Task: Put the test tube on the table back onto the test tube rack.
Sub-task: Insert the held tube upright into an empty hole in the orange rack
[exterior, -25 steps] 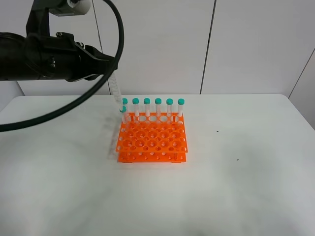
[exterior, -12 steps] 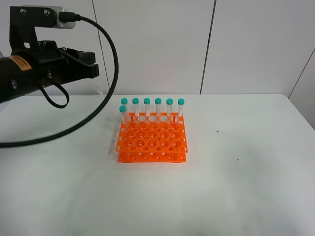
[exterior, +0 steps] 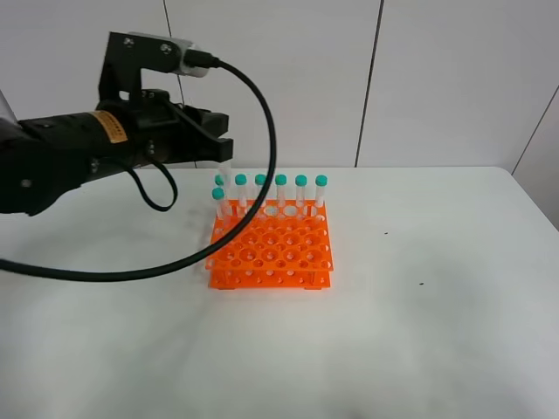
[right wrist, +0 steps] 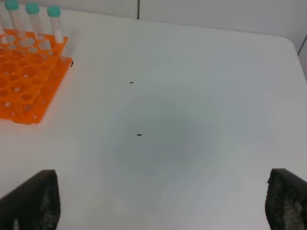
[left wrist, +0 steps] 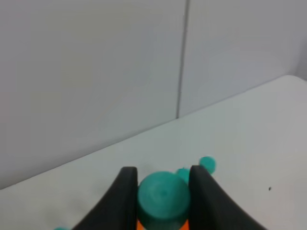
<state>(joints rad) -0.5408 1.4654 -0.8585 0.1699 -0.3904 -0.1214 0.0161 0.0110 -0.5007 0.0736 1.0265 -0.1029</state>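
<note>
- Our left arm reaches level from the left; the left gripper (left wrist: 163, 189) pinches the teal cap of the test tube (left wrist: 162, 201) at the far-left corner of the test tube rack (exterior: 271, 249).
- Our right gripper (right wrist: 158, 201) hangs spread wide over the table (right wrist: 201, 86).

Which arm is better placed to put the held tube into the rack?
Left: the left gripper, jaws on the test tube, is over the test tube rack. The right gripper is open, empty, farther off.

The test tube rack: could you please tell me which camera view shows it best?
Exterior high: the whole test tube rack shows there. Right wrist crops it at the frame edge; left wrist shows only an orange sliver under a teal cap.
</note>
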